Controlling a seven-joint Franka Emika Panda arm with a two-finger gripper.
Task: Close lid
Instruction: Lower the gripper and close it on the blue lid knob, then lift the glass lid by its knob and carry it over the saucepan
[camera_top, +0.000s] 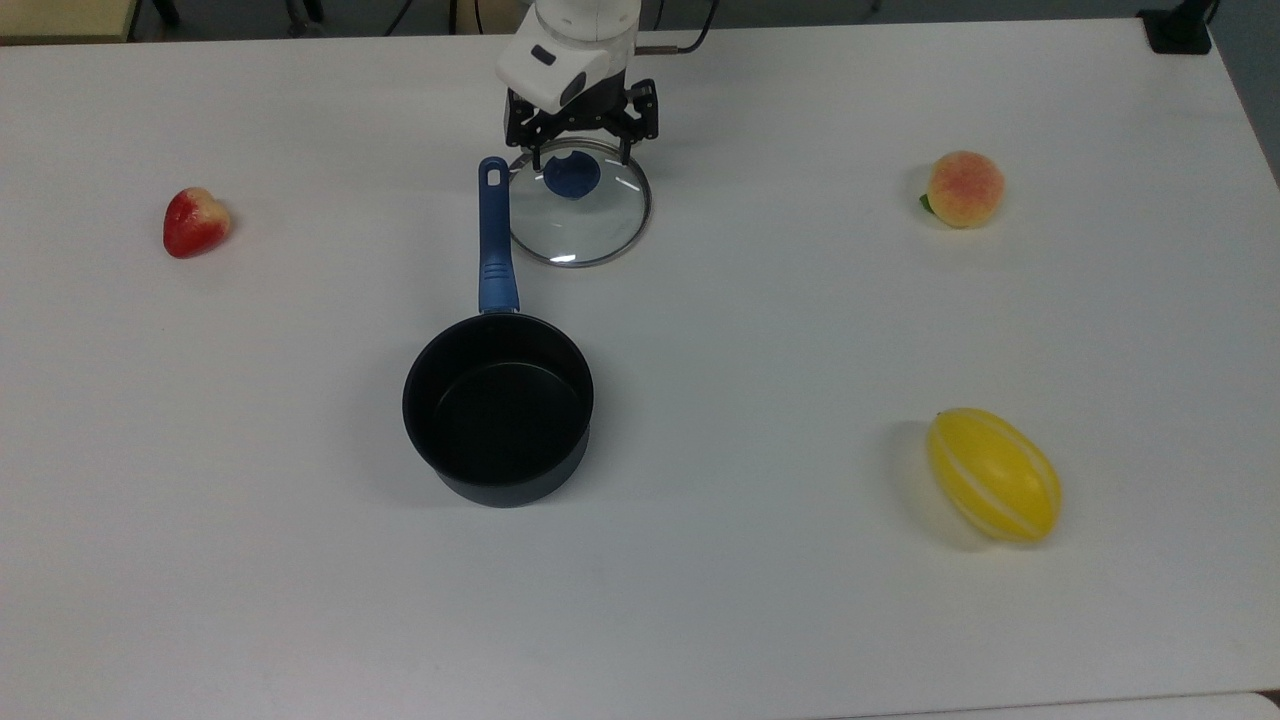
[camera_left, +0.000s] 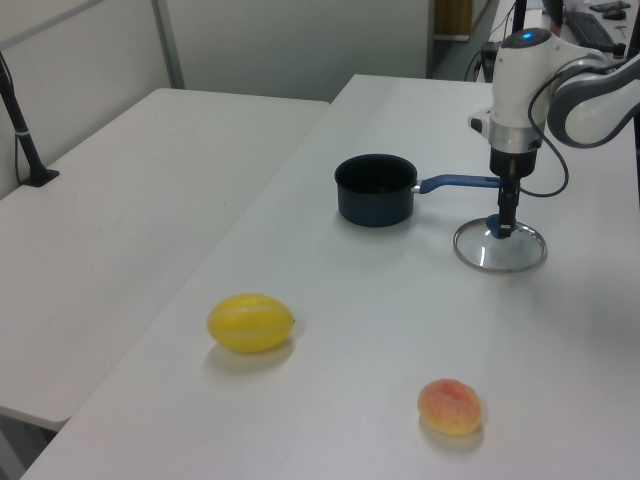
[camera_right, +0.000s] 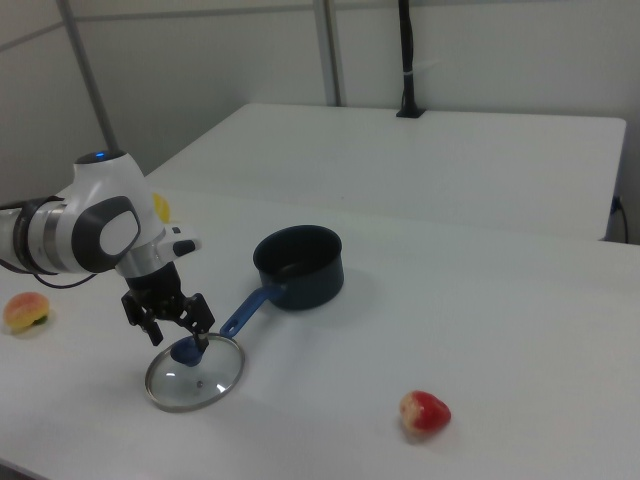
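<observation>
The black two-finger gripper (camera_top: 581, 158) straddles, open and empty, the round clear glass lid (camera_top: 580, 203)'s blue knob (camera_top: 572, 175); an off-centre closing could push the lid sideways.

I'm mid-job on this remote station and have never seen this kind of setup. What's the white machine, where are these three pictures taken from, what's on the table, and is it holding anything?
The white machine is a single robot arm; its black two-fingered end effector does the grasping. One camera looks down from above, and two look across the white table from opposite sides. On the table lie a round glass lid with a blue knob, a black saucepan with a blue handle, and toy fruit: a strawberry, a peach and a yellow melon. The end effector is open, its fingers either side of the knob. Nothing is held yet: the lid lies flat on the table and the saucepan is uncovered.
</observation>
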